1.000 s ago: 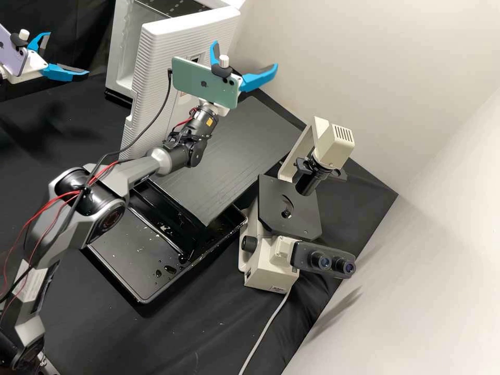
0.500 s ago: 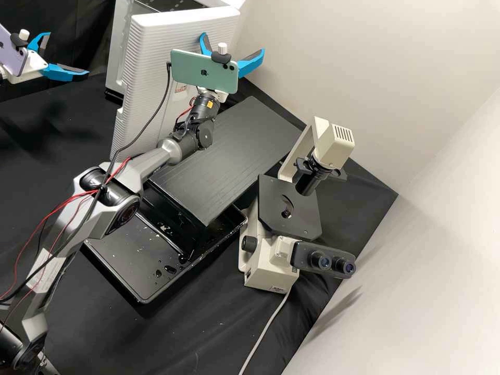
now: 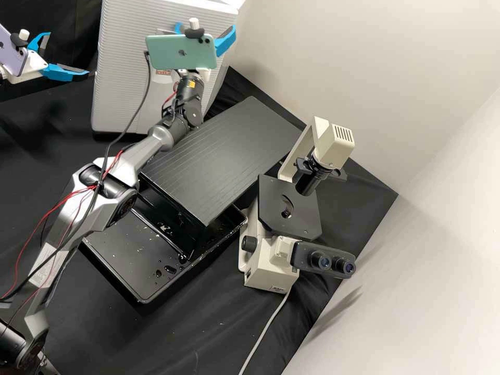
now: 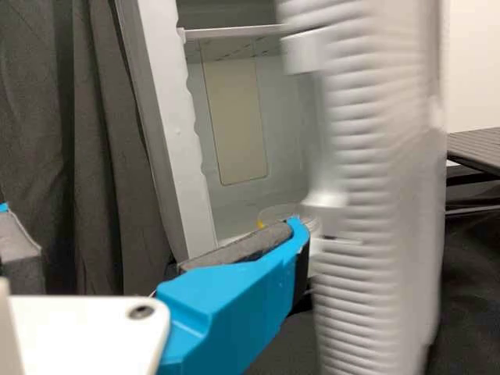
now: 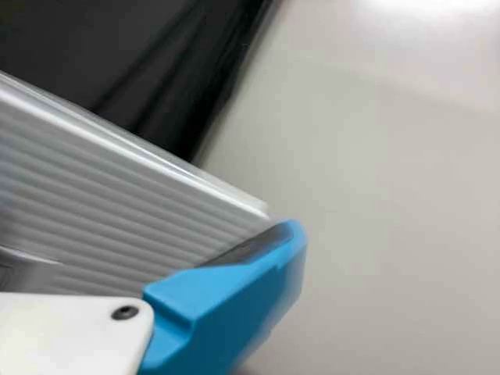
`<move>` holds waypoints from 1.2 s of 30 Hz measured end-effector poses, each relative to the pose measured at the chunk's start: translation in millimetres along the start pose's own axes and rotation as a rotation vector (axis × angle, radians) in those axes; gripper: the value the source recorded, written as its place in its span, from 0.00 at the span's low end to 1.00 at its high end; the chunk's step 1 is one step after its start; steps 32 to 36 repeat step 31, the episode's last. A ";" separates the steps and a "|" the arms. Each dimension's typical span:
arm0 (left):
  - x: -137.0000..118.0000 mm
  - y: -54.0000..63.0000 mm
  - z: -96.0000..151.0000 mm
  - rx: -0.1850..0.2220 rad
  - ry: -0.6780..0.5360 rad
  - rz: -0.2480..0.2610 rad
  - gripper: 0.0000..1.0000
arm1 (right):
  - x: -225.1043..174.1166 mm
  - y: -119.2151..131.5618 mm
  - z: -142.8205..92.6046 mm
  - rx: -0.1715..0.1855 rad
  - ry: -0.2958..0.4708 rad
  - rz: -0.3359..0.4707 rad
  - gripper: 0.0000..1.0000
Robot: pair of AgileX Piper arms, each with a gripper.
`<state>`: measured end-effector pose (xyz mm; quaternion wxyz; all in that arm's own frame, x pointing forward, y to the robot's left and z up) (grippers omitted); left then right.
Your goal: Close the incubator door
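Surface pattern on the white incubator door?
White incubator door: fine parallel ridges, seen best in the high view.

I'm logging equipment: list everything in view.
Door: one, white, partly open
Incubator: one, white, behind door
Board: one, black, over tray
Tray: one, black, below board
Microscope: one, beige, black, by board
Cable: one, grey, from microscope
Cloth: one, black, under tray
Curtain: one, grey, beside incubator
Walls: two, beige, beyond microscope
Phones: two, green, purple, on robot
Left pincer: one, blue, white, left of door
Right pincer: one, blue, white, at door
Right arm: one, grey, beside tray
Wires: several, red, black, along it
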<state>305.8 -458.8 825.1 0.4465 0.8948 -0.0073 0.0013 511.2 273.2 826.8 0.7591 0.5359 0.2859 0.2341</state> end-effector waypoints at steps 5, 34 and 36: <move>0.0 0.0 0.0 0.000 0.000 0.000 1.00 | 8.3 -2.6 -17.5 -0.022 0.044 0.000 1.00; 0.0 0.0 0.0 0.000 0.000 0.000 1.00 | -16.6 -20.9 -10.6 0.105 -0.078 0.181 1.00; 0.0 0.0 0.0 0.000 0.000 0.000 1.00 | -16.6 -20.9 -10.6 0.105 -0.078 0.181 1.00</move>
